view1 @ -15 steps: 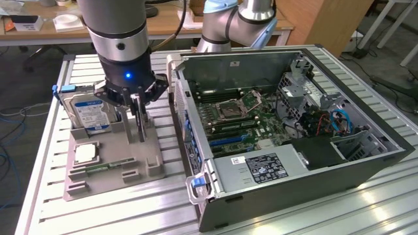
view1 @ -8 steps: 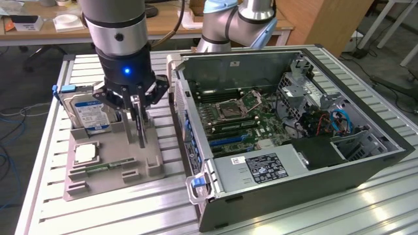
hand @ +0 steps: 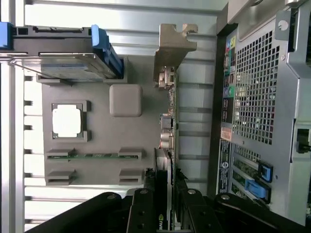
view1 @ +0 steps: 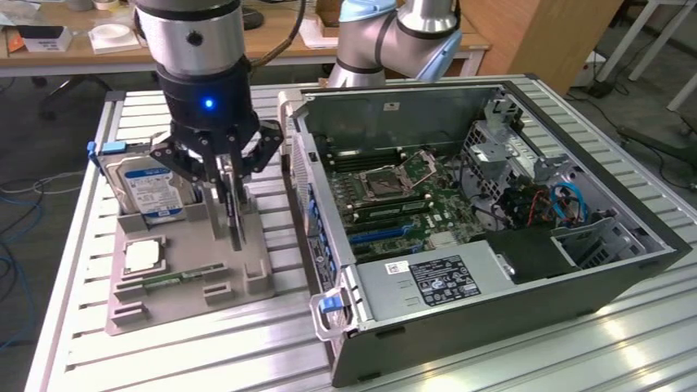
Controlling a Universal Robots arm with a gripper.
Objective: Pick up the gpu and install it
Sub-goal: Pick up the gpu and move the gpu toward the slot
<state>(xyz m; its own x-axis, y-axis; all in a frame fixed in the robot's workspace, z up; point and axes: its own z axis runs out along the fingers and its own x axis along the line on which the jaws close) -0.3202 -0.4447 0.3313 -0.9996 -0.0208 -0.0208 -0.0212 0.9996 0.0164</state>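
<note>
The gripper [view1: 227, 175] is seen above the grey tray [view1: 196, 290], its black fingers [view1: 253, 157] closed on the upper edge of the gpu [view1: 234, 216]. The card is held on edge, thin and dark, hanging straight down between the fingers over the side of the tray nearest the computer case [view1: 610, 269]. Whether its lower edge touches the tray cannot be told.

In the wrist view the gpu [hand: 170, 131] is seen edge-on, with its silver bracket at the far end and its near end clamped in the gripper [hand: 167, 199]. It is set between the tray [hand: 126, 141] and the perforated rear wall of the computer case [hand: 257, 97].

In the tray, a blue-labelled hard drive [view1: 147, 188] is stood upright at the back, a processor [view1: 144, 255] is laid flat in its recess, and a green memory stick [view1: 175, 278] is laid in front of that. Tray and case are placed side by side on a slatted metal table [view1: 218, 355].
</note>
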